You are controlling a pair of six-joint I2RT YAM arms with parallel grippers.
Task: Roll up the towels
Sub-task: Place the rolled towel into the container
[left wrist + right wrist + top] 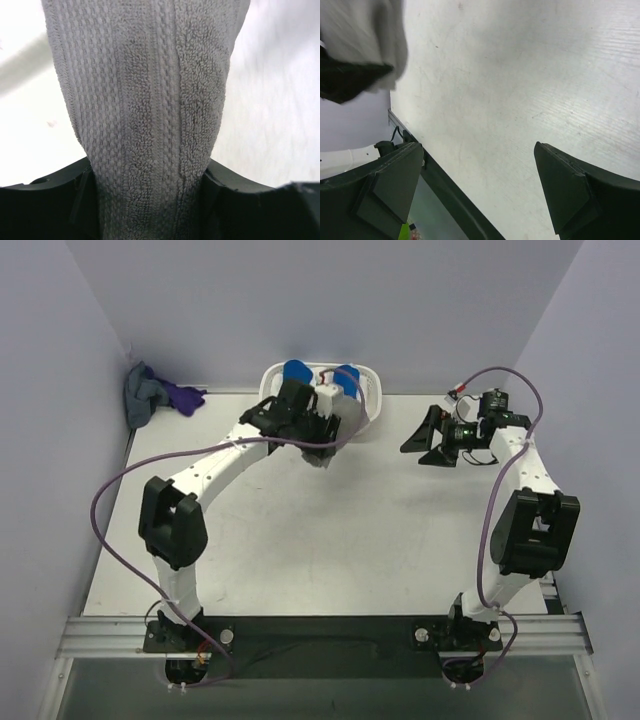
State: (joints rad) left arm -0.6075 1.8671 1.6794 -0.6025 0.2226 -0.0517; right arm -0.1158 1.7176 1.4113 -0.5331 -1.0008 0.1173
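Left hand [148, 175], arm stretched forward, clamps the grey terry-cloth towel [150, 85]; right hand [479, 185] hovers wide open above the white table [520, 75].

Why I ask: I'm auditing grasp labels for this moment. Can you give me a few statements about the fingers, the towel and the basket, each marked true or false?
1. The left fingers are shut on the grey towel. True.
2. The right fingers grip a second towel. False: they stand wide open with nothing between them, over the bare table.
3. The white basket holds blue towel bundles. True.
4. The purple cloth lies inside the basket. False: it lies at the table's far left corner, apart from the basket.
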